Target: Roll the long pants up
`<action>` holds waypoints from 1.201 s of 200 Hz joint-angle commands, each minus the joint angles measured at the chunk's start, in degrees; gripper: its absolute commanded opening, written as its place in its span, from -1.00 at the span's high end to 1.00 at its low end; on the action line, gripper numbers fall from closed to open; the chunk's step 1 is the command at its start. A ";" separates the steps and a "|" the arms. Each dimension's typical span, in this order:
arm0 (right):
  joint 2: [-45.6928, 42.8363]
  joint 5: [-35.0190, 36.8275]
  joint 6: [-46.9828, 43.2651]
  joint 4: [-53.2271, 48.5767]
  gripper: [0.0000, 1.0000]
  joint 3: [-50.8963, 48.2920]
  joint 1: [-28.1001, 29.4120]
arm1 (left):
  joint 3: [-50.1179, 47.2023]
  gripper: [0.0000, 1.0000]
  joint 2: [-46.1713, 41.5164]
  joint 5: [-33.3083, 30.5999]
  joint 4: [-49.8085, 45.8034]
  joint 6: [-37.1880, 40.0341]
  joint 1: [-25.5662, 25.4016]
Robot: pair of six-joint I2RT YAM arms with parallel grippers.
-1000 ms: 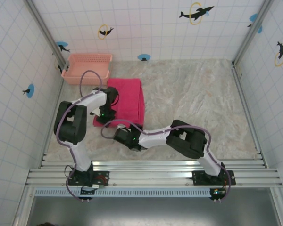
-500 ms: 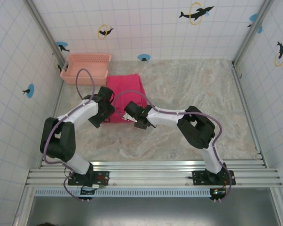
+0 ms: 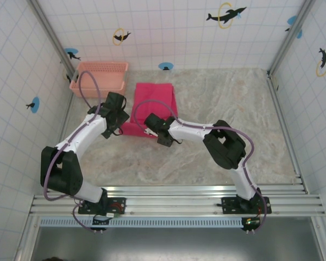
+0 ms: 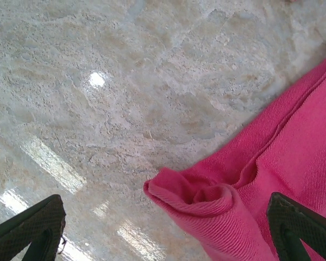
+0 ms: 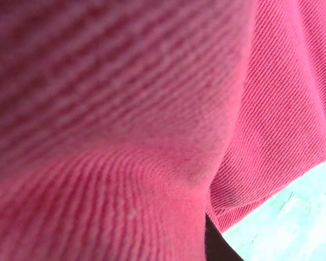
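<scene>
Top external: long pants (image 3: 155, 99) folded, far left, near basket (image 3: 98, 78).
Left gripper (image 4: 164, 228): spread wide above bunched corner.
Right gripper (image 3: 152, 130): pinching pants' near edge.

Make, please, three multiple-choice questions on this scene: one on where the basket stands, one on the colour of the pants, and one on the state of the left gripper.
1. Where on the table does the basket stand?
A. in the far left corner
B. in the near right corner
C. in the middle

2. What colour are the long pants?
A. blue
B. white
C. magenta-pink

3. In what state is the left gripper?
A. shut on the basket
B. open, its fingers wide apart
C. shut on a bottle

Answers:
1 A: the top view shows it against the far and left walls.
2 C: the cloth is magenta-pink in all three views.
3 B: in the left wrist view the two fingers stand far apart and grip nothing.
</scene>
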 commanded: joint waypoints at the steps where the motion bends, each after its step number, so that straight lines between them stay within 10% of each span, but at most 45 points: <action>1: 3.73 -5.73 3.50 -11.37 1.00 -3.63 -1.09 | -1.25 -0.95 -1.94 -0.69 -0.97 1.80 0.13; 61: 5.46 -20.48 3.77 -11.36 1.00 -3.13 -2.32 | -16.48 -0.95 -11.74 6.29 14.83 -4.74 -1.87; 139: 7.12 -30.33 2.61 -12.09 1.00 -3.37 -4.74 | -43.54 -0.94 -11.86 12.44 72.54 -14.60 -2.06; 240: 10.34 -32.37 2.27 -13.04 1.00 -2.80 -4.58 | -44.34 -0.93 2.76 10.53 93.02 -14.82 -3.10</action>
